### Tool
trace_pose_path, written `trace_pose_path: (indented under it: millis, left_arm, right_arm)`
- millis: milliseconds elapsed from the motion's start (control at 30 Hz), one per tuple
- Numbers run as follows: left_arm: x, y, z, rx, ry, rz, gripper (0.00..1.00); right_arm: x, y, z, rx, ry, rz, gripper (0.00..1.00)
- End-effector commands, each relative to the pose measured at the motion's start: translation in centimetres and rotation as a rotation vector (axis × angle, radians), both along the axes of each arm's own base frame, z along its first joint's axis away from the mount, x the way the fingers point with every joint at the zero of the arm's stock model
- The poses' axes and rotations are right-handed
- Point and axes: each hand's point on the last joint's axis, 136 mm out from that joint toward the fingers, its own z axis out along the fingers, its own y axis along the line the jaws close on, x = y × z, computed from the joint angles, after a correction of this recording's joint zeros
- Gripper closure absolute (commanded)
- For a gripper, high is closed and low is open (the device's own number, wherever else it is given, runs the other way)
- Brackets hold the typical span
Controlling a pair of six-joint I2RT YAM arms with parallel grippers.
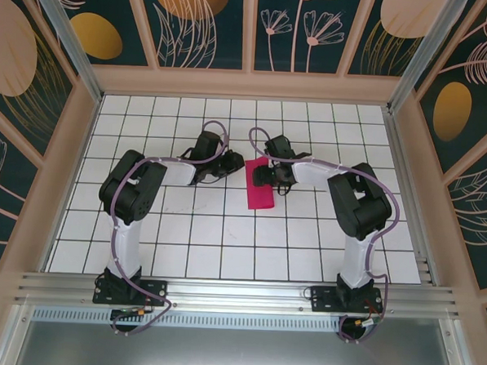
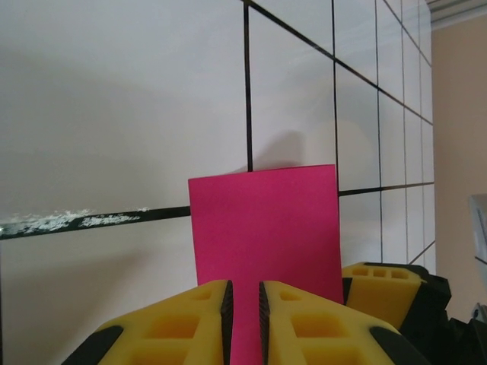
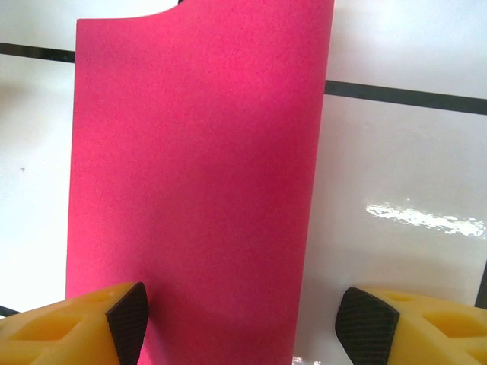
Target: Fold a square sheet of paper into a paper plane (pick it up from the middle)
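The square sheet of paper (image 1: 260, 191) lies folded into a magenta-pink rectangle on the white grid table, between the two arms. My left gripper (image 1: 232, 166) is at its left edge. In the left wrist view the left gripper (image 2: 244, 295) has its jaws close together with a narrow gap, and the flat paper (image 2: 262, 224) shows through that gap and beyond it. My right gripper (image 1: 265, 176) hangs low over the paper's far end. In the right wrist view the right gripper (image 3: 242, 315) stands wide open, one pad over the paper (image 3: 198, 175), the other over bare tile.
The table (image 1: 225, 231) is walled by a wooden frame with patterned panels, and a metal rail runs along the near edge. A yellow finger of the right gripper (image 2: 384, 283) shows beside the paper in the left wrist view.
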Motion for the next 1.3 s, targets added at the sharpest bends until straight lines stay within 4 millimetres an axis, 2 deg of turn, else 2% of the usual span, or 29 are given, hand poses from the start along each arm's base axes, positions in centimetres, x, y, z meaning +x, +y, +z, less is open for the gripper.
trace_pose_path:
  millis: [0,600,800,1133,1267]
  left_arm:
    - [0.4,0.3,0.0,0.054,-0.020,0.001,0.79]
    - [-0.1,-1.6,0.5,-0.032,-0.009,-0.070,0.84]
    - [-0.4,-2.6,-0.4,-0.025,0.017,-0.098,0.86]
    - [-0.5,-3.0,-1.6,-0.021,0.054,-0.115,0.89]
    - [-0.8,-2.8,-2.8,0.003,0.090,-0.114,0.89]
  right_arm:
    - [-4.1,-2.5,-9.4,-0.119,0.201,0.006,0.25]
    - [-4.7,-3.0,-10.5,-0.140,0.231,-0.003,0.25]
    - [-4.8,-3.1,-10.8,-0.143,0.239,-0.003,0.25]
    - [-4.9,-3.0,-10.8,-0.139,0.242,-0.002,0.25]
    - [-4.9,-3.0,-10.8,-0.140,0.243,-0.001,0.25]
